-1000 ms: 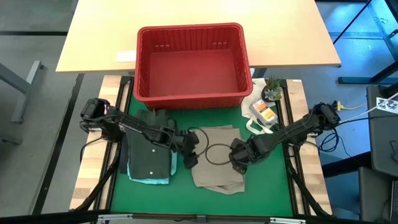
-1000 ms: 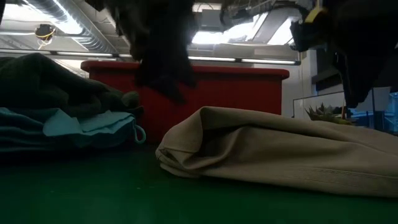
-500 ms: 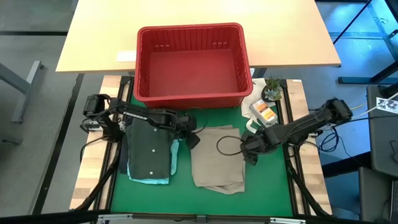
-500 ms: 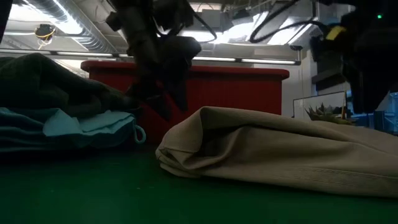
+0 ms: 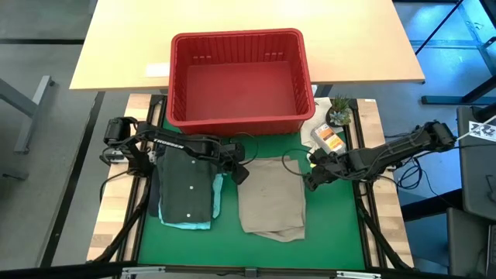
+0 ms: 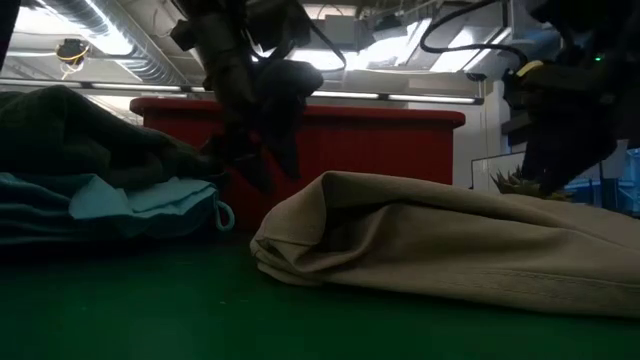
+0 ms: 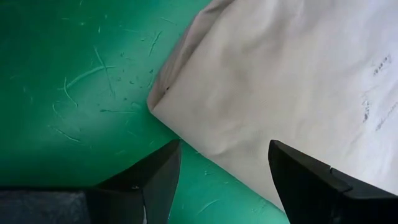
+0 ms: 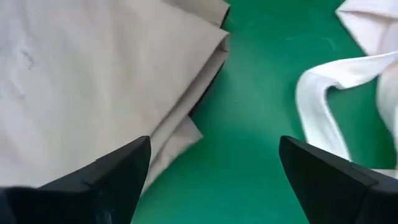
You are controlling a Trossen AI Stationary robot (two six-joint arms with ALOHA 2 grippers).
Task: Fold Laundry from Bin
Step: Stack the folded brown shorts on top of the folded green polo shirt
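The beige garment (image 5: 269,198) lies folded flat on the green mat; it also shows in the low view (image 6: 450,250). Left of it, a dark garment (image 5: 186,186) rests on a teal garment (image 5: 190,223) in a folded stack. The red bin (image 5: 240,77) stands behind them at the far edge. My left gripper (image 5: 239,172) hovers open above the beige garment's far left corner (image 7: 186,81). My right gripper (image 5: 310,177) hovers open above the beige garment's far right corner (image 8: 205,50). Both gaps hold nothing.
A white cloth bag (image 5: 322,139) with a loop handle (image 8: 323,93) lies just right of the beige garment. A small potted plant (image 5: 339,111) stands beside the bin. Bare green mat (image 5: 325,232) shows at the near right.
My right gripper has drawn back from over the beige garment toward the table's right and far edges, ending at the garment's far right corner. My left gripper has gone toward the far edge, then stayed still. The beige garment has kept its folded place.
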